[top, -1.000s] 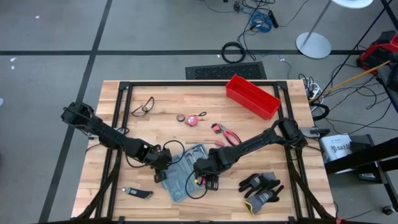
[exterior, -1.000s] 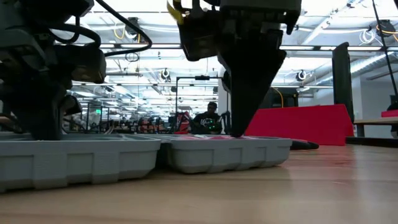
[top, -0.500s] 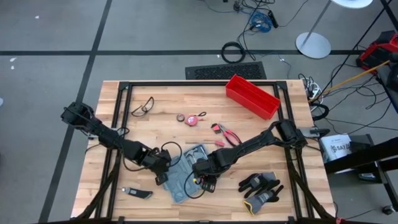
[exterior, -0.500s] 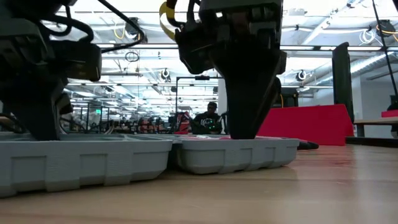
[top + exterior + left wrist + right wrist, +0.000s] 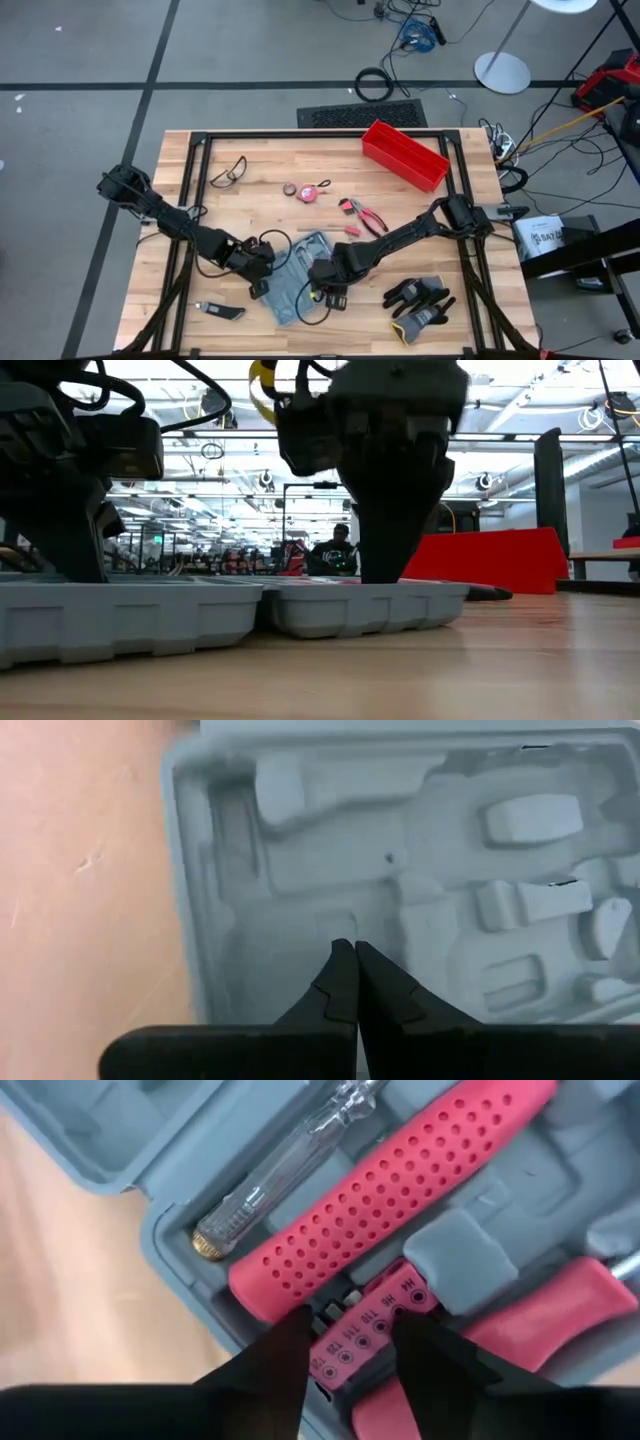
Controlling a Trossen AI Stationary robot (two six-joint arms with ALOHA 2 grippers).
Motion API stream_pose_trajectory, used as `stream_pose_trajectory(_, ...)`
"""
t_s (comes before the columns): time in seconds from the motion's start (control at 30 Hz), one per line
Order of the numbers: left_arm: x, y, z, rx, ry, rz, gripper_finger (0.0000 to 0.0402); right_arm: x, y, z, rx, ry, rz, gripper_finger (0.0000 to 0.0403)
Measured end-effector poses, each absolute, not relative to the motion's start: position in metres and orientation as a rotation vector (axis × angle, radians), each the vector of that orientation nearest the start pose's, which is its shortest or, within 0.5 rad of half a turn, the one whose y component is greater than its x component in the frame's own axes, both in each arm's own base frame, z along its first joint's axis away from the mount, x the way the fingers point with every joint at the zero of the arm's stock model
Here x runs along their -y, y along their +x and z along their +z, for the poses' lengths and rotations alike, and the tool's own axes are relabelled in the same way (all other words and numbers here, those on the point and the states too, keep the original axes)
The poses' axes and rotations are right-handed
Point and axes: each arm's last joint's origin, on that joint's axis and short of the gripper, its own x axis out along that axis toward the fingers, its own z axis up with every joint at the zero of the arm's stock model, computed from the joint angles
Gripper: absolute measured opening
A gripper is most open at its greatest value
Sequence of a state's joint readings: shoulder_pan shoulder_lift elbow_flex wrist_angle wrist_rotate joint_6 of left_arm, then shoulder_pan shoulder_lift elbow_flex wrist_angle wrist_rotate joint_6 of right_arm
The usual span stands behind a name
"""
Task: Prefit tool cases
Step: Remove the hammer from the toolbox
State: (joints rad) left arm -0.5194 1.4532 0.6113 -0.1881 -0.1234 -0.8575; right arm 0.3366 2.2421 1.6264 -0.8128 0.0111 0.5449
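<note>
Wooden table (image 5: 250, 210), open tool case (image 5: 295, 275) holding pink-handled tools (image 5: 400, 1200)

Two dark arms with many joints, one left arm (image 5: 165, 213), one right arm (image 5: 405, 235). Black cables looped beside them. Pointed black fingers (image 5: 345, 985) with notched edges. Yellow cable loop (image 5: 262, 380) up top.

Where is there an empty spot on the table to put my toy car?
Bare wood lies between the clear safety glasses and the red open plastic bin, and at the near left corner of the wooden table beside the small black knife. Around the open grey-blue plastic tool case, both grippers crowd in.
</note>
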Motion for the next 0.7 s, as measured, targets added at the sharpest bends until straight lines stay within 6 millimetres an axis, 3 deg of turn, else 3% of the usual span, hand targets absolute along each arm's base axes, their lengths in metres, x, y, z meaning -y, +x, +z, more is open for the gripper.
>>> stream_pose_trajectory(0.2, 0.119, 0.216, 0.140, -1.049, -0.450, 0.081, 0.0001, -0.150, 0.405, 0.122, -1.368, 0.033, -0.197, 0.0115)
stream_pose_trajectory(0.43, 0.120, 0.215, 0.140, -1.058, -0.446, 0.071, 0.0001, -0.158, 0.401, 0.144, -1.280, -0.184, -0.403, 0.0113)
stream_pose_trajectory(0.7, 0.119, 0.215, 0.140, -1.061, -0.445, 0.071, 0.0001, -0.150, 0.401, 0.155, -1.293, -0.145, -0.521, 0.0113)
